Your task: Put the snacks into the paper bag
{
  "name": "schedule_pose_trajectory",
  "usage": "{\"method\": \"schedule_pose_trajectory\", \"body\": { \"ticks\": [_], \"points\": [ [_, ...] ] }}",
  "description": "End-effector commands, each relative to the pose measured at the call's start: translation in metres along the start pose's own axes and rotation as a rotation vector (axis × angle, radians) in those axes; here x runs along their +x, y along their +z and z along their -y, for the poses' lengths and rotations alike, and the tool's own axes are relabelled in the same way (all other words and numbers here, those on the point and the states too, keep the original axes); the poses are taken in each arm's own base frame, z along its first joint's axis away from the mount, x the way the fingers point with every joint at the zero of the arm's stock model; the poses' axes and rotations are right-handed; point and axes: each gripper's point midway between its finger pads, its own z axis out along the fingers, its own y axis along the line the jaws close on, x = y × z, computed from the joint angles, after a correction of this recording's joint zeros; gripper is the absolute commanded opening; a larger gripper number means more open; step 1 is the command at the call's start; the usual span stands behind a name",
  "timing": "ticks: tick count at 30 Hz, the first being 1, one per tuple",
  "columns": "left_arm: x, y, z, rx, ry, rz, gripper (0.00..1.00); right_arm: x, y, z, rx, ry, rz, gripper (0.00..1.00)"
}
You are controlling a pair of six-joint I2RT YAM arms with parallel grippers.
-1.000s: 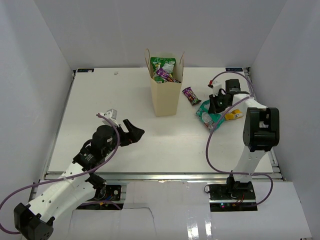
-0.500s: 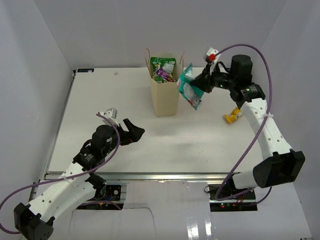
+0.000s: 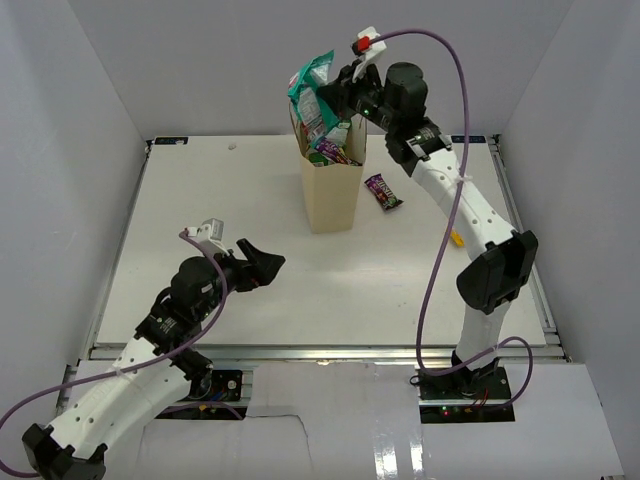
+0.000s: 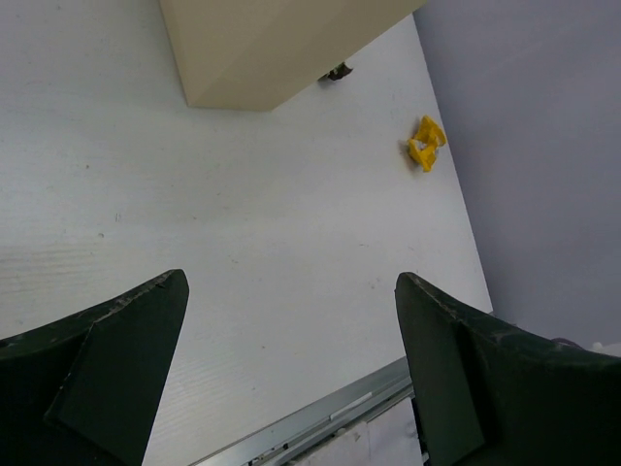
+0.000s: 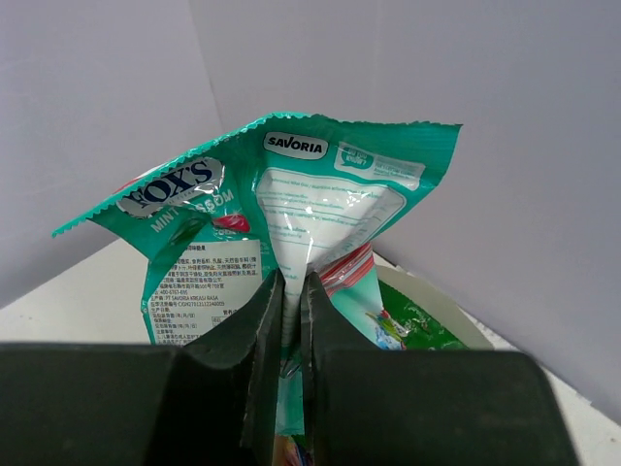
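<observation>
The bench (image 3: 200,200) is a plain white board with a metal rail along its near edge, closed in by bare white walls on three sides. The tan paper bag (image 3: 332,195) stands upright near the far middle of the bench. The right fingers (image 3: 335,97) are pinched shut on the teal packet (image 3: 312,88), which they hold in the air just above the bag's open mouth. Inside the mouth a green-white packet (image 3: 341,133) and something purple can be seen. A purple candy bar (image 3: 383,191) lies on the bench just right of the bag. The left fingers (image 3: 264,259) are spread wide and hold nothing, some way above the bench and well apart from the bag. Only the overhead view takes in both arms and the whole bag. The left wrist view shows the bag's lower wall and a crumpled yellow packet (image 4: 424,143) lying clear on the bench near the right wall; from above, the right arm hides nearly all of it. The right wrist view alone brings the print close: the held packet reads "FOX'S" in a silver oval and "SAVORIA" in a dark one, with "MINT" below. Its fine back-panel text is too small to read.
</observation>
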Motion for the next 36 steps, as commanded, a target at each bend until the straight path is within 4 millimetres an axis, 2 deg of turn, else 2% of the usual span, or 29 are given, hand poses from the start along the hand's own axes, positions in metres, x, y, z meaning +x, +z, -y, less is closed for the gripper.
{"method": "schedule_pose_trajectory", "body": {
  "ticks": [1,3,4,5,6,11,12,13,14,15,16,17,18,19,21,22,23,24,26,27,28,30,31,33,34,36],
  "points": [
    [-0.005,-0.006,0.0,0.0,-0.025,0.029,0.98,-0.033,0.011,0.012,0.118,-0.001,0.152,0.08],
    [-0.004,-0.008,0.0,-0.004,-0.026,0.022,0.98,-0.021,0.01,0.024,0.172,-0.037,0.132,0.08],
    [-0.003,-0.008,-0.001,-0.006,-0.029,0.018,0.98,-0.003,0.01,0.029,0.184,-0.049,0.097,0.08],
    [-0.002,-0.008,-0.002,-0.008,-0.03,0.015,0.98,-0.004,0.006,0.032,0.209,-0.066,0.102,0.08],
    [-0.002,-0.008,-0.002,-0.009,-0.033,0.014,0.98,0.016,0.006,0.035,0.215,-0.085,0.073,0.08],
    [0.0,-0.003,-0.002,-0.01,-0.021,0.002,0.98,0.042,-0.001,0.036,0.217,-0.133,0.008,0.08],
    [0.001,-0.001,-0.001,-0.009,-0.019,-0.003,0.98,0.047,-0.003,0.036,0.217,-0.138,-0.005,0.13],
    [0.0,-0.001,0.0,-0.005,-0.014,-0.003,0.98,0.052,-0.004,0.037,0.214,-0.156,-0.024,0.28],
    [0.0,0.0,0.002,0.002,-0.008,-0.011,0.98,0.054,-0.005,0.036,0.209,-0.166,-0.036,0.37],
    [0.001,0.002,0.002,-0.001,-0.005,-0.019,0.98,0.058,-0.008,0.037,0.209,-0.185,-0.058,0.6],
    [0.002,0.003,0.002,0.0,-0.002,-0.025,0.98,0.054,-0.01,0.033,0.192,-0.196,-0.063,0.69],
    [0.003,0.004,0.002,0.0,0.003,-0.032,0.98,0.031,-0.015,0.028,0.176,-0.219,-0.034,0.75],
    [0.003,0.003,0.003,0.003,0.005,-0.033,0.98,0.025,-0.02,0.022,0.151,-0.235,-0.044,0.79],
    [0.003,0.003,0.003,0.003,0.005,-0.031,0.98,0.001,-0.03,0.012,0.119,-0.277,-0.006,0.85],
    [0.002,0.002,0.002,0.001,0.003,-0.024,0.98,-0.017,-0.042,0.003,0.083,-0.313,0.005,0.89],
    [0.002,0.002,0.001,-0.001,0.001,-0.021,0.98,-0.019,-0.048,-0.006,0.036,-0.322,-0.006,0.91],
    [0.002,0.002,0.0,-0.003,0.003,-0.019,0.98,-0.03,-0.061,-0.007,0.016,-0.348,-0.001,0.92],
    [0.003,0.003,0.0,-0.006,0.005,-0.02,0.98,-0.019,-0.07,-0.01,-0.031,-0.339,-0.047,0.93],
    [0.002,0.003,0.0,-0.006,0.006,-0.023,0.98,-0.023,-0.097,-0.005,-0.071,-0.324,-0.05,0.93],
    [0.004,0.004,0.0,-0.007,0.008,-0.03,0.98,0.006,-0.107,-0.001,-0.099,-0.28,-0.118,0.93],
    [0.003,0.004,0.001,-0.004,0.008,-0.029,0.98,0.008,-0.125,0.02,-0.045,-0.265,-0.14,0.93],
    [0.005,0.005,0.0,-0.003,0.011,-0.035,0.98,0.039,-0.147,0.047,0.029,-0.171,-0.221,0.92],
    [0.006,0.005,0.0,-0.003,0.01,-0.038,0.98,0.077,-0.172,0.076,0.12,-0.097,-0.318,0.92],
    [0.007,0.006,0.0,-0.001,0.01,-0.04,0.98,0.119,-0.2,0.107,0.259,0.015,-0.432,0.92],
    [0.008,0.008,0.0,0.001,0.01,-0.044,0.98,0.159,-0.234,0.136,0.405,0.104,-0.545,0.92],
    [0.009,0.01,0.001,0.007,0.01,-0.047,0.98,0.195,-0.276,0.167,0.624,0.243,-0.639,0.93]
  ]
}}
